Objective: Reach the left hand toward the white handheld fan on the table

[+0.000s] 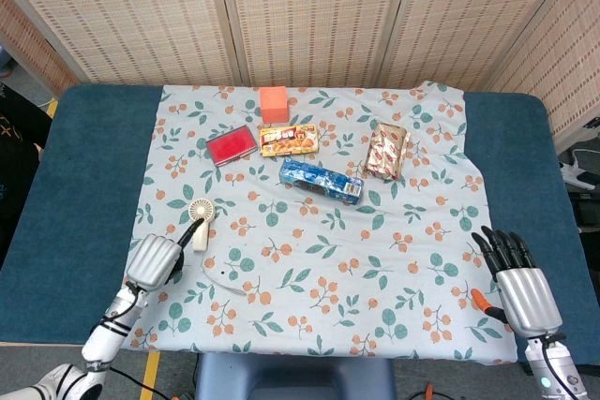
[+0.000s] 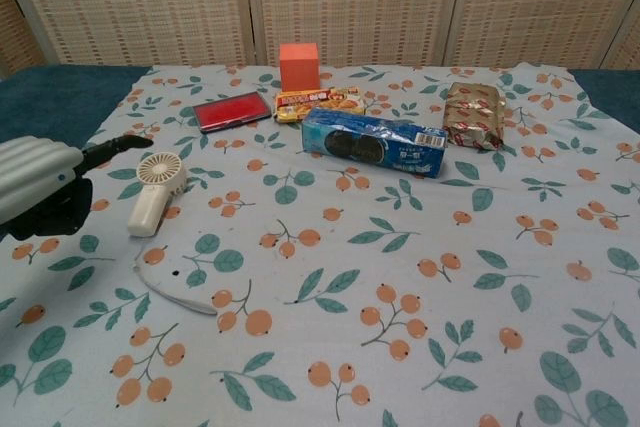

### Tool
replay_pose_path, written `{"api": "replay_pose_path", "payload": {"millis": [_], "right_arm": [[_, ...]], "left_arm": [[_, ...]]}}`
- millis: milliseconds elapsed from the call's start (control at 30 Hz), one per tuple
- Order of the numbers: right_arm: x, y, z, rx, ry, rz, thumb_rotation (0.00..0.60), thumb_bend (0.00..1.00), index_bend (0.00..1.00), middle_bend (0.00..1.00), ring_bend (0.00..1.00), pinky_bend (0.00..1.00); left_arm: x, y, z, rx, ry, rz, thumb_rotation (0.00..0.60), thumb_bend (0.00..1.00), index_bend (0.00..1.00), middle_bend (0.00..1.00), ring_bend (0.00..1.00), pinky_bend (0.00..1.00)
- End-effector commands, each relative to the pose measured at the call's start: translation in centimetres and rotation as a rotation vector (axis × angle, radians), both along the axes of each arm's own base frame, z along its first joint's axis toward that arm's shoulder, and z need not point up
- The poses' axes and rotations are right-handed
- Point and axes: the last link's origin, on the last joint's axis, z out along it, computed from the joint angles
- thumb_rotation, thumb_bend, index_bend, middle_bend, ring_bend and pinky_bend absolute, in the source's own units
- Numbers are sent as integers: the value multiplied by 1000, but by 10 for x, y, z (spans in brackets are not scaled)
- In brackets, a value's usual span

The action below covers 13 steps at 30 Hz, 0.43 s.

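The white handheld fan [image 1: 201, 218] lies on the floral cloth at the near left, round head pointing away from me; the chest view also has the fan [image 2: 154, 193]. My left hand [image 1: 155, 260] hovers just near-left of it, holding nothing. In the chest view the left hand [image 2: 40, 185] is at the left edge, with one dark finger stretched over the cloth beside the fan's head without touching it. My right hand [image 1: 521, 280] rests at the near right corner, fingers spread and empty. It is outside the chest view.
A white cord [image 2: 176, 293] curls on the cloth just in front of the fan. Further back lie a red case [image 1: 231, 146], an orange block [image 1: 273, 103], a snack box [image 1: 289, 140], a blue biscuit pack [image 1: 321, 182] and a foil packet [image 1: 385, 152].
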Motion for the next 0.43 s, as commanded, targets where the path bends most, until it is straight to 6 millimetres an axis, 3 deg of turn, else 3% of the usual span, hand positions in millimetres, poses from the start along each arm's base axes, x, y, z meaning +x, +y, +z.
{"api": "replay_pose_path", "payload": {"millis": [33,67,133,167,200,267,433], "right_arm": [[3,3,1,5,-9,10,600,162,0,0,0,0],[4,3,1,6,-11,13,600,162,0,0,0,0],[5,5,2,9,-12,15,600,162,0,0,0,0],[5,6,2,10,-12,13,600,162,0,0,0,0],[5,6,3,11,-12,12,600,162,0,0,0,0],[7,6,3,9,-14,15,600,162,0,0,0,0],[11,7,-1,21,-12,25,600,162,0,0,0,0]], "left_arm": [[5,-38,40,26,-117,-28,600,747,0,839,780,849],[0,-51,48,11,-137,-5,600,667,0,719,666,752],[-20,-87,69,-41,-140,95,600,527,0,387,334,490],[-27,-102,79,-44,-142,136,600,452,0,159,123,287],[-32,-114,89,-24,-157,167,600,415,0,40,22,164],[-36,-128,103,-14,-121,165,600,383,0,0,0,69],[-41,-133,113,31,-105,173,600,366,0,0,0,53]]}}
